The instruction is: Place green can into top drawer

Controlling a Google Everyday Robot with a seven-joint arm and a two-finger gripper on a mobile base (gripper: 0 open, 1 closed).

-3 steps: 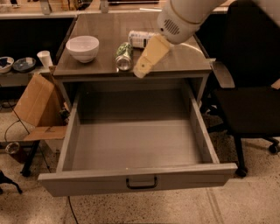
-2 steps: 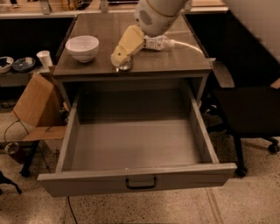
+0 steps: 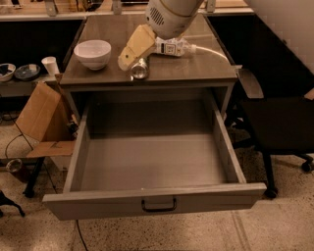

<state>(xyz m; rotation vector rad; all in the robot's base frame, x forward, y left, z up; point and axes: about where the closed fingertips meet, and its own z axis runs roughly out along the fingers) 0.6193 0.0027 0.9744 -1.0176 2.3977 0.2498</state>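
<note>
1. Gripper (image 3: 128, 60): tan, reaching down and to the left from the white arm housing (image 3: 169, 14) at the top centre. It sits over the front part of the cabinet top (image 3: 201, 71), directly above the green can. Whether it is released or clenched on the can cannot be told from this angle.
2. Green can (image 3: 139, 71): lying on its side on the cabinet top, close to the front edge, with one shiny silver end turned toward the camera. Most of its body is hidden by the gripper. It is outside the drawer.
3. Top drawer (image 3: 98, 205): pulled fully open below the cabinet top. Its grey interior holds nothing, and the dark loop handle (image 3: 158, 205) sits at the centre of the flat front panel.
4. White bowl (image 3: 92, 53): upright on the left part of the cabinet top, near the gripper but apart from it.
5. White-labelled bottle (image 3: 171, 47): lying on the cabinet top just right of the gripper, partly covered by the arm housing.
6. Cardboard box (image 3: 41, 117): leaning beside the cabinet's left side, at floor level.
7. Paper cup (image 3: 50, 65): on a lower surface left of the cabinet.
8. Black chair (image 3: 279, 122): right of the cabinet, beside the open drawer.
</note>
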